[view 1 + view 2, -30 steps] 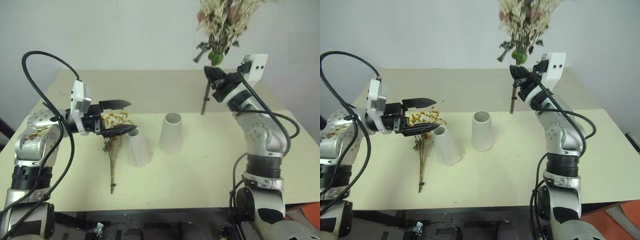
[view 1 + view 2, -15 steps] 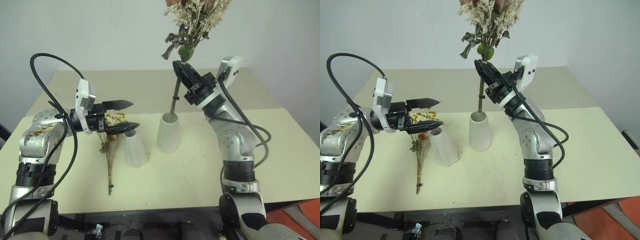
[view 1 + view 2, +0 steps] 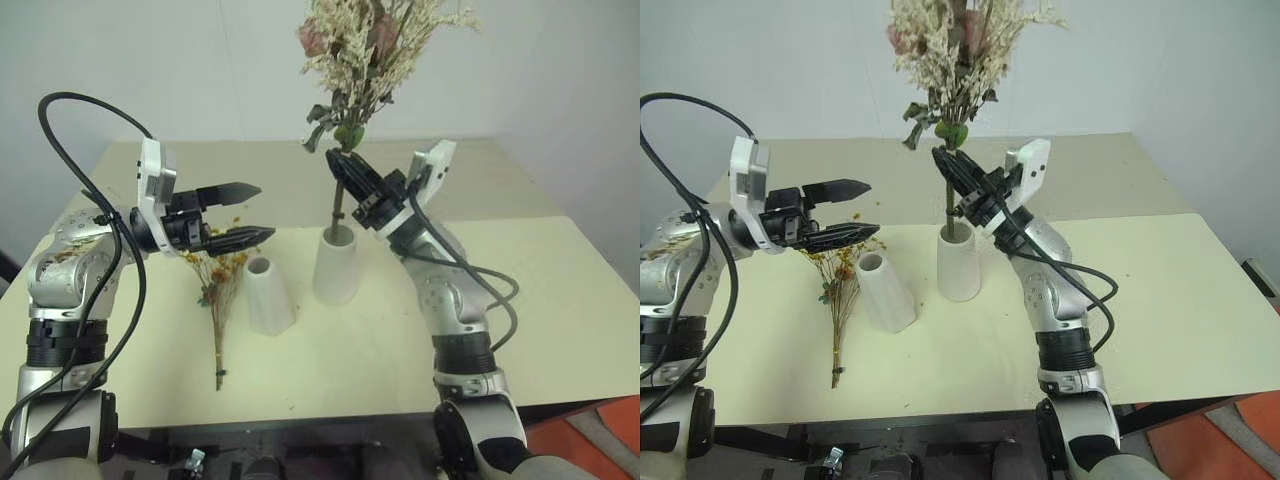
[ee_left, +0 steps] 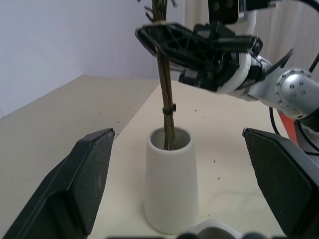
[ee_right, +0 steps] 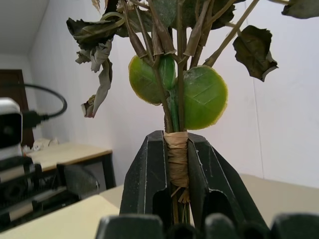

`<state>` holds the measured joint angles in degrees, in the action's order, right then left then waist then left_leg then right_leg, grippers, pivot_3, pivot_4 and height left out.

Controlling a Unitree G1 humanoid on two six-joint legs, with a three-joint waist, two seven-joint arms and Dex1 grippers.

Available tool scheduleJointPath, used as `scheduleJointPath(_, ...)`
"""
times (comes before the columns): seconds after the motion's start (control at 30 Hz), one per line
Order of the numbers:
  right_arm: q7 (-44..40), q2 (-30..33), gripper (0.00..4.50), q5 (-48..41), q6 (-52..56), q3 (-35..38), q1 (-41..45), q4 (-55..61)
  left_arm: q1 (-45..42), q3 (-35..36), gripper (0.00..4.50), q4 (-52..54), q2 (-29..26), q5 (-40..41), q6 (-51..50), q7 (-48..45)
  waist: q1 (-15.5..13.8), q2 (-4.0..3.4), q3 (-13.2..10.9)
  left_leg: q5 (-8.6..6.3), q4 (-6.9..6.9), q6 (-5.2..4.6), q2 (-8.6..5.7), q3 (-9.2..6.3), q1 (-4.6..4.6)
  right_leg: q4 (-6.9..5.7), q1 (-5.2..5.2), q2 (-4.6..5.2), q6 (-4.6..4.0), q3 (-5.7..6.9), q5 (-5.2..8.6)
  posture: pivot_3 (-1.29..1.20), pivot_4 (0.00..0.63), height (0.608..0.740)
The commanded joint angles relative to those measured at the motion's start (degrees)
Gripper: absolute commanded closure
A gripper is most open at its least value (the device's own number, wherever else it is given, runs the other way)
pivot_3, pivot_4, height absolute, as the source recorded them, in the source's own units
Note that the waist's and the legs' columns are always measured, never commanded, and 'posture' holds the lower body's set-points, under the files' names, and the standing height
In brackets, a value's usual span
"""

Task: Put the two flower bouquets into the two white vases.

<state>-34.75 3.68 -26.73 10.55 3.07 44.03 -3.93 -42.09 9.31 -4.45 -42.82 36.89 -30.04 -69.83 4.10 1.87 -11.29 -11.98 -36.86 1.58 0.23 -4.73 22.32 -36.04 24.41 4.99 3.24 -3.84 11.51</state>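
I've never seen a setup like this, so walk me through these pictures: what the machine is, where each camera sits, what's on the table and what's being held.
This is a humanoid robot with two arms, each ending in a two-fingered black gripper. Two pictures come from cameras in its head, looking down over a cream table. The other two come from cameras on its wrists.

The right gripper is shut on the rose bouquet, whose stems reach into the mouth of the wide white vase. The left gripper hangs open above the table, holding nothing. Beneath it lie the yellow dried flowers, flat on the table, beside the narrow-necked white vase, which has nothing in it.
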Motion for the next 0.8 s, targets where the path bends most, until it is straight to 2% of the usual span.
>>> scheduleJointPath(0.03,-0.44,-0.12,4.24,0.47,-2.64,-0.17,-0.09,0.57,-0.27,2.32,0.0,1.81,-0.94,1.64,-0.28,0.3,-0.03,0.0,0.0,0.0,0.0,0.0,0.0,0.0,0.0,0.0,0.0,0.0,0.0,0.0,0.0,0.0,0.15,0.74)
scheduleJointPath(0.23,-0.78,-0.11,4.24,1.99,-4.68,-0.91,-1.75,-0.3,0.03,2.79,0.0,2.19,-1.46,1.95,-0.42,0.69,-0.06,0.0,0.0,0.0,0.0,0.0,0.0,0.0,0.01,0.01,0.0,0.0,0.0,0.0,0.0,0.0,0.15,0.74)
scheduleJointPath(0.63,-0.35,1.05,0.08,4.37,-7.69,-1.7,-5.31,0.33,-0.11,2.4,0.0,2.46,-1.87,2.01,-0.4,0.97,-0.03,0.0,0.0,0.0,0.0,0.0,0.0,0.0,-0.01,0.01,0.0,0.0,0.0,0.0,0.0,0.0,0.15,0.74)
scheduleJointPath(0.8,0.03,2.28,0.01,5.7,-8.55,-2.41,-7.7,1.85,-0.69,1.97,0.0,1.88,-1.68,1.7,-0.16,0.78,-0.08,0.0,0.0,0.0,0.0,0.0,0.0,0.0,0.02,0.03,-0.01,0.0,0.01,0.0,0.0,0.0,0.15,0.74)
